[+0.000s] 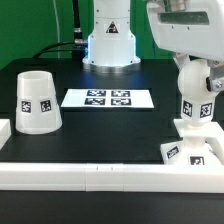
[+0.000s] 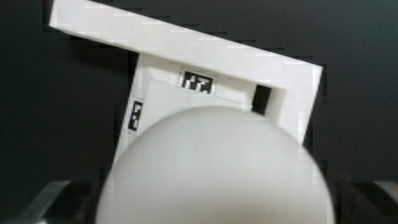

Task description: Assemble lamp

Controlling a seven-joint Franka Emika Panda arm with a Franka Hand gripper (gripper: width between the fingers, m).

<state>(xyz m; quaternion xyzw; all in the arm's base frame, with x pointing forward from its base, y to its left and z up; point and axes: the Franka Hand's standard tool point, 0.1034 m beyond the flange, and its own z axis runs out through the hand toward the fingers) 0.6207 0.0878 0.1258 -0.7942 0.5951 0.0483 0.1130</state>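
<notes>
Toward the exterior view's right, near the front edge, the rounded white plastic bulb [image 1: 196, 102] stands upright with its neck down on the sloped-sided white plastic base [image 1: 183, 152]. The arm's two-finger gripper [image 1: 196, 70] sits over its domed top, reaching in from straight above. That vertical hold makes sense, in my judgement: the neck has to meet the base squarely, so the bulb stands plumb rather than tilted. The base lies just beside the long white border rails [image 1: 100, 176], which likely brace it against sliding or turning. The fingers straddle the dome, but whether they press on it or stand a little off cannot be told. In the wrist view the smooth, matte dome [image 2: 214, 165] fills the space between two dark blurred shapes at the edges, and any contact is out of focus. Beyond the dome that view shows the base [image 2: 196, 55] with black-and-white square tags, tucked inside the corner of the white border rails, and a dark gap between them. Well apart, at the exterior view's left, the larger tapered cup-like white shade [image 1: 38, 103] rests wide end down on the black matte table [image 1: 120, 135], its broad rim giving it steady footing. Between shade and bulb lies the thin marker board [image 1: 107, 98]. Seating the bulb in the base looks to be the step in hand; the shade is not yet on.
</notes>
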